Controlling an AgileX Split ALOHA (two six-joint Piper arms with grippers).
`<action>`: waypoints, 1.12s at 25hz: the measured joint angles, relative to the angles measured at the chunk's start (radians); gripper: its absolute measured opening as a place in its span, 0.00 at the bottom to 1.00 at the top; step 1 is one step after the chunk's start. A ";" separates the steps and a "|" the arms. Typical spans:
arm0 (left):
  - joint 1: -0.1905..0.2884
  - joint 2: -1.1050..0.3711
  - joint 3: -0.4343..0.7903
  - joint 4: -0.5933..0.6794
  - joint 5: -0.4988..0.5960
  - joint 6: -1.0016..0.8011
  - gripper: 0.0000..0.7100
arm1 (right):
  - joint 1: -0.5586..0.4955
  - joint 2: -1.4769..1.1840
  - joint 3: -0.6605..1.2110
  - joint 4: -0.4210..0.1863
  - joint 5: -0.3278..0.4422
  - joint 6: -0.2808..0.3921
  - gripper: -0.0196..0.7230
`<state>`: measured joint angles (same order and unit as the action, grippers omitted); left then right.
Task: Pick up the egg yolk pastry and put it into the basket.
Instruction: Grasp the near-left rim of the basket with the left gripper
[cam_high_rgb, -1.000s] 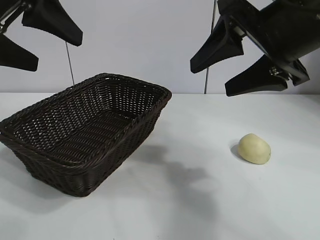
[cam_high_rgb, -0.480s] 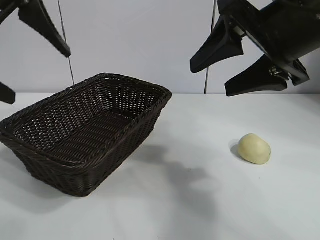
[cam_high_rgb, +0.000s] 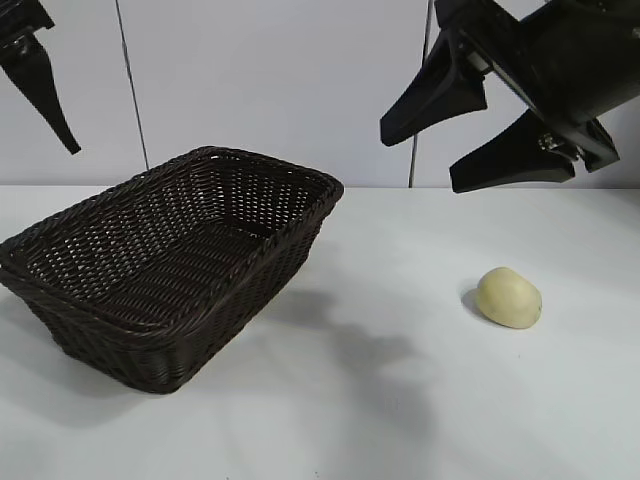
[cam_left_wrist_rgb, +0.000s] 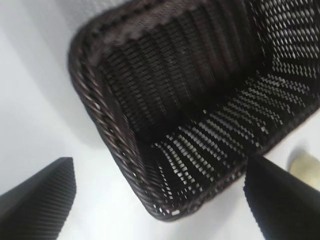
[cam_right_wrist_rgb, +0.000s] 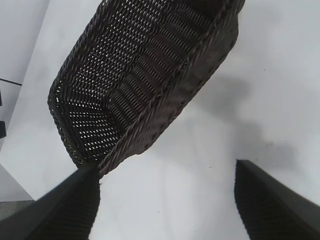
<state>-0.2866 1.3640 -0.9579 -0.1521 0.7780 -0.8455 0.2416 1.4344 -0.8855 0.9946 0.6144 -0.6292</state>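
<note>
Fingers of both grippers stand spread and hold nothing, as we see them. We find the right gripper (cam_high_rgb: 470, 138) hanging high over the white table (cam_high_rgb: 420, 400), its arm coming in from the upper right of the exterior view, and its two black wedge-shaped fingers (cam_high_rgb: 432, 100) slant down toward the middle of the table with a wide gap between them. We see the left gripper (cam_left_wrist_rgb: 160, 200) only in part in the exterior view, high at the upper left corner, where one slim black finger (cam_high_rgb: 45, 90) points steeply downward; its wrist view shows both of its fingertips far apart.

Below and between the two sets of fingers sits the large rectangular dark brown woven wicker basket (cam_high_rgb: 170, 260), resting on the table, with nothing inside that we can see. It lies under the left fingers and well apart from the right ones.

We find the small pale yellow-cream, egg-shaped egg yolk pastry (cam_high_rgb: 508, 297) lying on the table below the right fingers, apart from them and well apart from the basket.
</note>
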 joint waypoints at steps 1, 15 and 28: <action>0.000 0.000 0.000 0.003 0.000 -0.021 0.93 | 0.000 0.000 0.000 0.000 0.000 0.001 0.75; 0.000 0.008 0.165 -0.079 -0.161 -0.077 0.93 | 0.000 0.000 0.000 0.000 0.000 0.001 0.75; -0.068 0.275 0.166 -0.097 -0.356 -0.077 0.93 | 0.000 0.000 0.000 -0.001 0.003 0.004 0.75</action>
<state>-0.3546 1.6388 -0.7923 -0.2494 0.4215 -0.9222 0.2416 1.4344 -0.8855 0.9937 0.6176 -0.6253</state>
